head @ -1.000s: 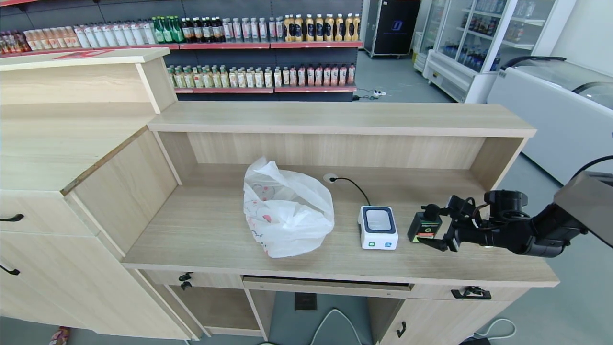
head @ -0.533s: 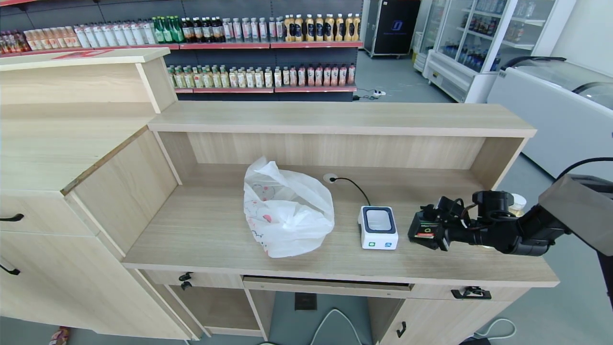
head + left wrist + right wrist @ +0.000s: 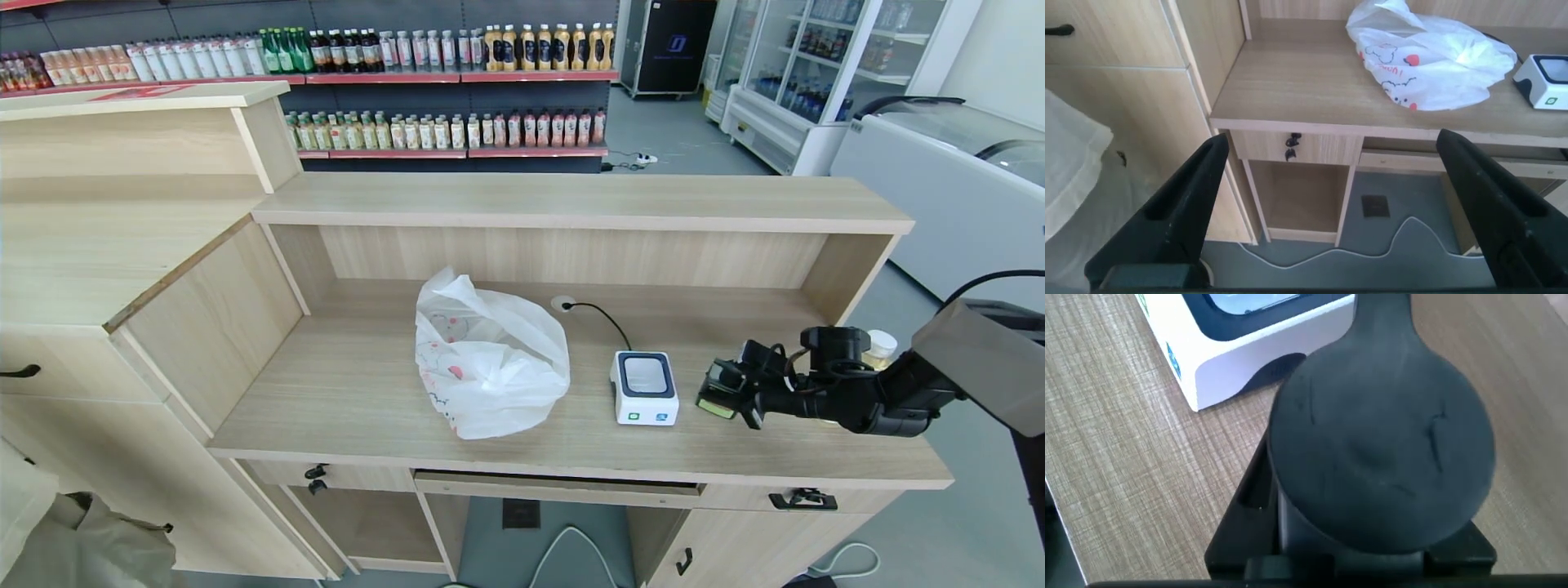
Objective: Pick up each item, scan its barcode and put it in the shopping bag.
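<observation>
My right gripper (image 3: 732, 389) is shut on a small dark bottle (image 3: 717, 390) with a green label, held tipped on its side just above the counter, right of the scanner. In the right wrist view the bottle's round black cap (image 3: 1380, 453) sits close in front, with the white scanner (image 3: 1249, 343) beyond it. The white scanner (image 3: 644, 386) with a dark window stands on the counter, its cable running to the back. The white plastic shopping bag (image 3: 488, 359) slumps left of it. My left gripper (image 3: 1343, 204) hangs open higher than the counter's front edge, facing the bag (image 3: 1429, 53).
The wooden counter (image 3: 367, 384) has a raised back shelf and a tall side wall on the left. A small jar with a pale lid (image 3: 881, 346) stands behind my right arm near the counter's right end. Drawers and cabinet handles (image 3: 802, 498) line the front.
The bottle stood upright on the counter with my right gripper around it; now it is lifted and tipped onto its side, slightly nearer the scanner.
</observation>
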Robot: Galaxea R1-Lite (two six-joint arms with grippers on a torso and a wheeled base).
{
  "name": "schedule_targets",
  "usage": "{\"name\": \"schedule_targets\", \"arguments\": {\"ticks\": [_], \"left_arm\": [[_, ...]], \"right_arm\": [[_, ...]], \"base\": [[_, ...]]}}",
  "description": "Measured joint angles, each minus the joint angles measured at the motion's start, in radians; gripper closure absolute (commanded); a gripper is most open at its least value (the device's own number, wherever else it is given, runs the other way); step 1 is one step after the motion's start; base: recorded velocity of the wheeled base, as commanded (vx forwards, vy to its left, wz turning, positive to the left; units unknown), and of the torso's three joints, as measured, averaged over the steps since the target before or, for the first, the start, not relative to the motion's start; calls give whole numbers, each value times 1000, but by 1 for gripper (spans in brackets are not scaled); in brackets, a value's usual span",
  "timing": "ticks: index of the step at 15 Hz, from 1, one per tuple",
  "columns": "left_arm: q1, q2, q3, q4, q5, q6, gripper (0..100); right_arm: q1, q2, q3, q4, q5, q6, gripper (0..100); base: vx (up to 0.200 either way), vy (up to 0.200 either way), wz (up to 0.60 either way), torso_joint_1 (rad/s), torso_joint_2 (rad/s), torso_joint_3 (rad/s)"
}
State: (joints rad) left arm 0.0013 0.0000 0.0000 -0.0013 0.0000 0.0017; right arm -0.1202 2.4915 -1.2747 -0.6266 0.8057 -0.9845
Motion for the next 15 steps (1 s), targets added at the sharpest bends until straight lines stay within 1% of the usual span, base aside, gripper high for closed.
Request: {"name": "schedule_targets", "arguments": {"ticks": [3,5,8,11,12,13,14,15], "left_arm": [[0,0,0,0,0,0,0],[0,0,0,0,0,0,0],[0,0,0,0,0,0,0],[0,0,0,0,0,0,0],[0,0,0,0,0,0,0],[0,0,0,0,0,0,0],[0,0,0,0,0,0,0],[0,0,0,0,0,0,0]], "right_arm": [[-21,-67,15,-4,82,-38,100],[-43,-147,47,-1,107,-54,100],[-77,-343,121,17,129,-109,100],[-93,-614,238,78,141,-190,100],[-94,-705,283,112,154,-249,100],[-93,-790,320,160,176,-344,100],[-90,-862,354,231,219,-519,100],[-86,-919,377,305,261,-725,100]], "base": [[0,0,0,0,0,0],[0,0,0,0,0,0],[0,0,0,0,0,0],[0,0,0,0,0,0],[0,0,0,0,0,0],[0,0,0,0,0,0],[0,0,0,0,0,0],[0,0,0,0,0,0]]}}
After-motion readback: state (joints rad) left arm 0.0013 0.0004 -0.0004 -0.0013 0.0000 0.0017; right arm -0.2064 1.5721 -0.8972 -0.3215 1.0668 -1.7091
